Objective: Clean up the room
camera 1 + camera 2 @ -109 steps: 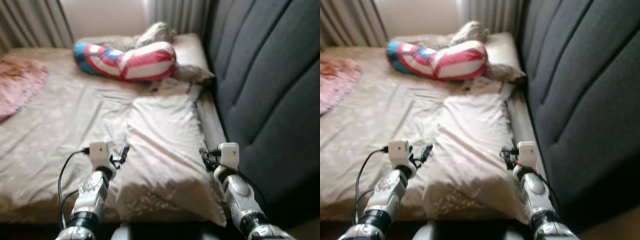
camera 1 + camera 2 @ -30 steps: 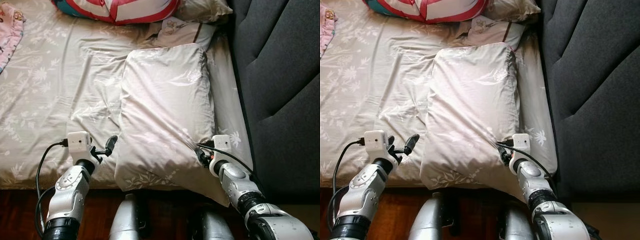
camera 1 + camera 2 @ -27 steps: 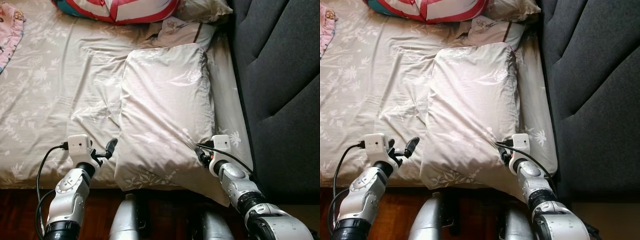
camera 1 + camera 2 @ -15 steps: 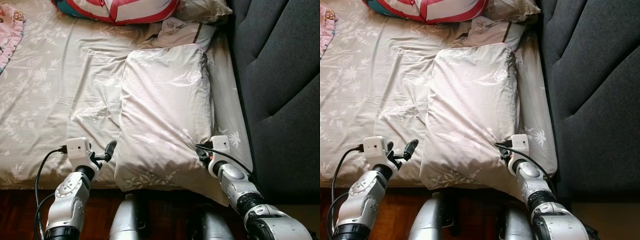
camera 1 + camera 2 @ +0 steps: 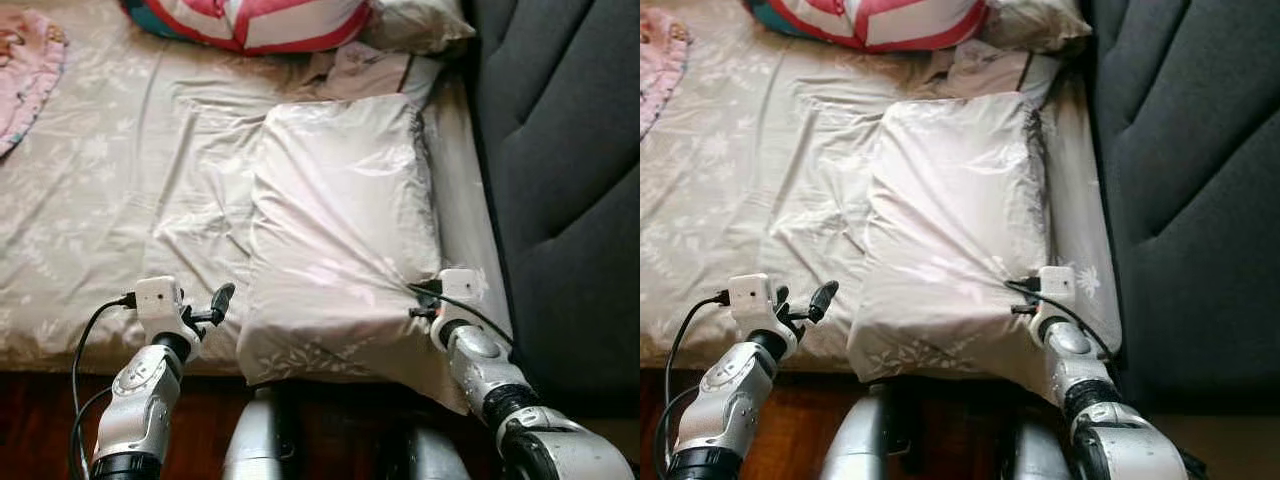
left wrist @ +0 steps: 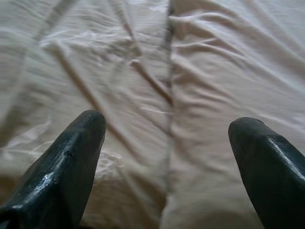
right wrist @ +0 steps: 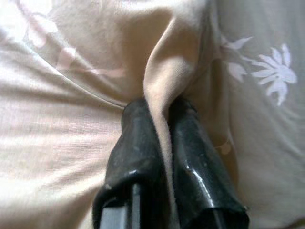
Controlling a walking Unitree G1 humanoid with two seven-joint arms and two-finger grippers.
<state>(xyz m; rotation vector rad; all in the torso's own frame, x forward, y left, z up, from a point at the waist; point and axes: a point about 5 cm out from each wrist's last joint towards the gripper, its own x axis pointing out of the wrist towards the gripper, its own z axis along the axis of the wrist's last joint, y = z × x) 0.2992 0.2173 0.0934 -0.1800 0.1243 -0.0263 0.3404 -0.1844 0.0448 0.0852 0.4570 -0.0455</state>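
Note:
A beige floral pillow (image 5: 340, 230) lies lengthwise on the bed (image 5: 100, 220), along the dark headboard side, its near end overhanging the bed's front edge. My right gripper (image 7: 162, 114) is shut on a fold of the pillow's cover at its near right edge (image 5: 425, 300), the cloth pinched between both fingers. My left gripper (image 6: 167, 124) is open, its fingertips (image 6: 88, 126) spread over the seam where the pillow's left edge meets the sheet. In the eye views the left gripper (image 5: 222, 297) sits just left of the pillow's near corner, apart from it.
A red, white and blue striped cushion (image 5: 270, 20) and another beige pillow (image 5: 415, 25) lie at the far end. A pink cloth (image 5: 25, 60) is at the far left. The dark padded headboard (image 5: 560, 160) runs along the right. Dark wood floor (image 5: 40, 420) lies below the bed edge.
The camera has shifted slightly, so the bed appears a little further right. The right gripper stays shut on the pillow's edge and the left stays open beside it.

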